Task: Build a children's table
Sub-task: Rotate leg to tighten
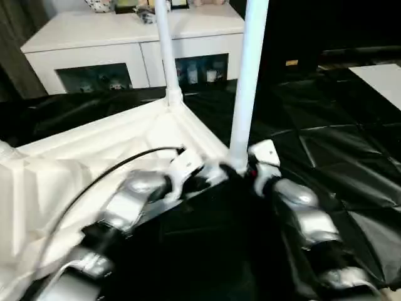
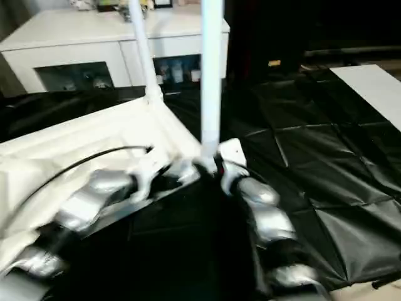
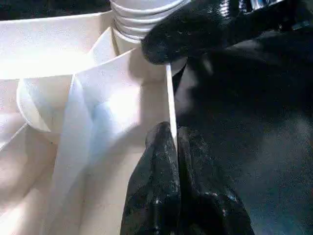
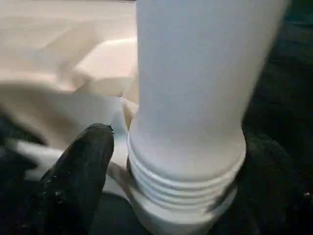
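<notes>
Table upside down, both grippers at its near corner.
The table [image 1: 94, 150] lies at centre left on black sheeting; left gripper [image 3: 172, 142] pinches its rim, right gripper [image 4: 171, 161] stands wide around the base of the near leg [image 1: 249, 75].
</notes>
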### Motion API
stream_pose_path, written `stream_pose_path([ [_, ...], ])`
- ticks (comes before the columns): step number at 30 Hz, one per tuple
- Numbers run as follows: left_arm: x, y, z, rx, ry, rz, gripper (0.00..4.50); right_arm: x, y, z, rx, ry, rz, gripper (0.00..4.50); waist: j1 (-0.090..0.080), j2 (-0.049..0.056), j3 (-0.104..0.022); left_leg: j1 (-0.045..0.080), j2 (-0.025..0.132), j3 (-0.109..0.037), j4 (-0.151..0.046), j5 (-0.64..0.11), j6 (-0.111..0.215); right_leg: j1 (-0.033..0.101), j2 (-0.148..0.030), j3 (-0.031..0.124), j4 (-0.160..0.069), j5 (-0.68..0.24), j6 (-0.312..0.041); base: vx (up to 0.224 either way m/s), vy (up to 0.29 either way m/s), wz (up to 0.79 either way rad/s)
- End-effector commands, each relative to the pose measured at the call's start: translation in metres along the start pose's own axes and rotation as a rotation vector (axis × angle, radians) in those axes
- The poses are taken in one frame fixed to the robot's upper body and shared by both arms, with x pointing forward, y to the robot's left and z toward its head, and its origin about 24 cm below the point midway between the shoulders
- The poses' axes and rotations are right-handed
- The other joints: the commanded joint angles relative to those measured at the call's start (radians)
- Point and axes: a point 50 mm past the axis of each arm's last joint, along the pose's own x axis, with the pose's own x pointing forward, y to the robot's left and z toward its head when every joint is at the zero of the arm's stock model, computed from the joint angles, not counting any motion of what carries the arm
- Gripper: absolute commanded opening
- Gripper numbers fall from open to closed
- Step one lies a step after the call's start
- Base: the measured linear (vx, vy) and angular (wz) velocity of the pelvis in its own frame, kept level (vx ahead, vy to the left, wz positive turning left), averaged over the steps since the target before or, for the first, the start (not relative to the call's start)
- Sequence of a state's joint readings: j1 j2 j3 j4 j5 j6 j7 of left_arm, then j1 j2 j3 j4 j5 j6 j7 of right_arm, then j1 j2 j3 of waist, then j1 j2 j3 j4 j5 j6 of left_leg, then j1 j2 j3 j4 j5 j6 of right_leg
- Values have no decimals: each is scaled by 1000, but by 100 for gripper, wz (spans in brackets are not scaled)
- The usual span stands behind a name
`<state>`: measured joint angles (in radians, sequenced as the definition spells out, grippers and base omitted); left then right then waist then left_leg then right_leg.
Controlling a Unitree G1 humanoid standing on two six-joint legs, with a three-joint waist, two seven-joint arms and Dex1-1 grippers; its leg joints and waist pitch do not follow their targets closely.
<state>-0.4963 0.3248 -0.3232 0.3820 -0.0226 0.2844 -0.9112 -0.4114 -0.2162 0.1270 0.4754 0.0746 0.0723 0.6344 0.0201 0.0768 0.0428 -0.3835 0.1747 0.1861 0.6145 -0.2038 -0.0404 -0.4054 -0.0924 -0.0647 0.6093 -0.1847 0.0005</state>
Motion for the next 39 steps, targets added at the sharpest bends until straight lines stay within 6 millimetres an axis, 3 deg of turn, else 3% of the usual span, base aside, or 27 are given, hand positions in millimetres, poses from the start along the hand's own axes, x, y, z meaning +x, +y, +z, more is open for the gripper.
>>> stream_pose_path([
  [1,-2,-13,3,54,-25,-135,0,-4,8,6,-56,-28,130,391,4,-7,-63,12,52,-24,-84,-206,65,51,-56,42,-67,-120,-254,0,0,0],
  [5,-16,-16,-3,58,-5,-200,0,-21,2,12,-50,-54,238,391,15,-5,-62,18,54,-18,-82,-187,87,47,-53,43,-64,-86,-282,0,0,0],
  [10,-25,-17,-3,62,-17,-238,0,-33,0,17,-32,-64,352,391,21,-8,-59,17,57,-19,-86,-206,81,50,-55,43,-64,-115,-278,0,0,0],
  [15,-29,-14,-5,60,-7,-224,0,-42,2,10,-54,16,474,391,21,-13,-60,13,55,-19,-84,-198,76,51,-56,43,-65,-141,-273,0,0,0],
  [19,-31,-14,-5,60,-8,-224,0,-44,0,6,-73,45,472,391,21,-13,-60,14,55,-19,-82,-183,79,50,-56,43,-65,-139,-273,0,0,0],
  [29,-31,-13,-5,59,-7,-220,0,-37,-2,5,-61,57,439,286,22,-12,-63,14,54,-19,-78,-155,91,51,-54,41,-60,-106,-284,0,0,0],
  [39,-30,-12,-6,35,1,-207,0,-33,0,6,12,-8,393,269,21,-13,-63,14,53,-18,-77,-158,89,51,-55,41,-60,-118,-286,0,0,0],
])
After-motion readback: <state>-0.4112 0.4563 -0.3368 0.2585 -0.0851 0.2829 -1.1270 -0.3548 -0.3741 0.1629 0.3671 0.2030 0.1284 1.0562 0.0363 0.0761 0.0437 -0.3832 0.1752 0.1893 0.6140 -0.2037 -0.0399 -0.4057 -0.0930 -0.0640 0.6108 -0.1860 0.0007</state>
